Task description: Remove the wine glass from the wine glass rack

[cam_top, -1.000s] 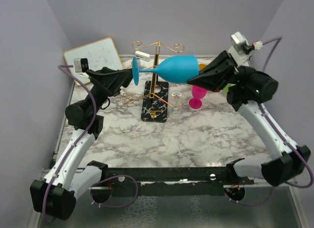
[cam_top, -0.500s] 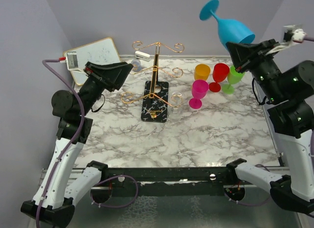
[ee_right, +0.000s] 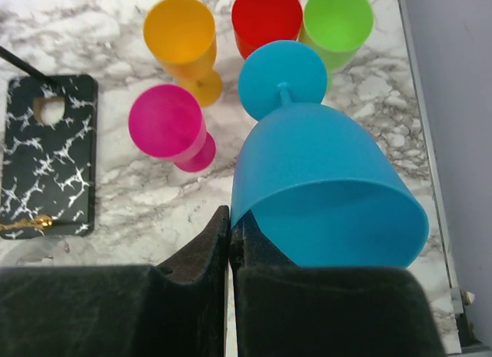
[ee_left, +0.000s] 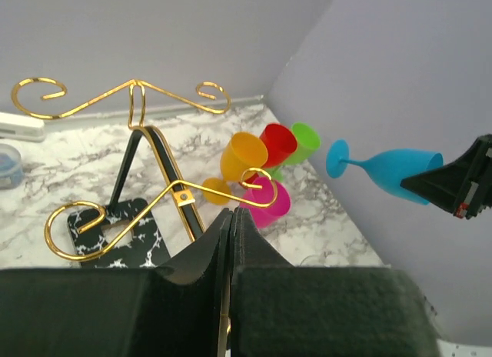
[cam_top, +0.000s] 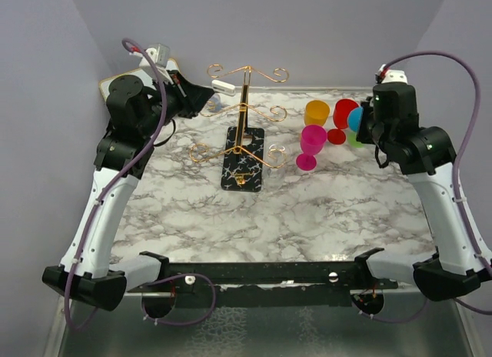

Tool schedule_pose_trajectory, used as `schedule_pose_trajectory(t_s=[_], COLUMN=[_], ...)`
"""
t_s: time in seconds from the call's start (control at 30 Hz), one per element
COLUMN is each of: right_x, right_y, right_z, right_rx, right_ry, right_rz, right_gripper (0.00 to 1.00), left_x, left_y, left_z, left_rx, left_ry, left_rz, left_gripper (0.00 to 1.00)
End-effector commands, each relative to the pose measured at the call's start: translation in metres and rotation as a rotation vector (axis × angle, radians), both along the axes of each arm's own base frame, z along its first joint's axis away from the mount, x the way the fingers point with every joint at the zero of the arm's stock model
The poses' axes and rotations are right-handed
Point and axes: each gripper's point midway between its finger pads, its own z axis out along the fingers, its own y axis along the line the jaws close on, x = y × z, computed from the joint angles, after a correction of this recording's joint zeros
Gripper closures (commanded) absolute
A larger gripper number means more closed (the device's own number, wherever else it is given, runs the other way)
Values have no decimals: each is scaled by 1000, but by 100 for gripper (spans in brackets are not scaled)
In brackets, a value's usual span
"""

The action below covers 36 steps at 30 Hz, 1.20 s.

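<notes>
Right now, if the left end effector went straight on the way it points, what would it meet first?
Most likely the wine glass rack: a gold curled arm and the post lie just beyond the shut left end effector, though depth is uncertain.

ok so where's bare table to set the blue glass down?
Largest bare patch: the marble between the rack base and the near black rail. Marble left of the base is bare too. Crowded: the far right corner, where orange glass, red glass, green glass and pink glass cluster, below the blue wine glass in the right gripper.
</notes>
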Motion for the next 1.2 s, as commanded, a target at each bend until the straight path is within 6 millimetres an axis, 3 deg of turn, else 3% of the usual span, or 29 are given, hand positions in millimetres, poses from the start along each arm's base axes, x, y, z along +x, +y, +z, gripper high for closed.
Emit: schedule_pose_trajectory(t_s=[0.0,0.13,0.2,0.3,0.97,1.1,1.17], right_x=[-2,8,12,18,69,75,79], right_y=[11,30,32,30,31,32,31], right_z=[-50,-92,-109,-128,-199,-199,-195], right_rx=[-40,-27,-35,-59,-71,-72,-72], right_ry=[182,282,315,354,509,505,493], right_rz=[60,129,125,104,104,100,95], right_gripper=[99,99,99,99,98,92,83], left_x=[-15,-23,-28,-33,-32,-32,-33], left_y=[-15,-29,-34,-40,-58,-61,-62], left_z=[-8,-8,-9,-14,-35,-35,-35], left_rx=[73,64,61,55,1,-9,-14], left_ry=[29,38,43,58,124,135,137], left_rz=[-136,-247,-297,-353,-477,-501,-512], left_gripper=[100,85,75,68,59,58,58])
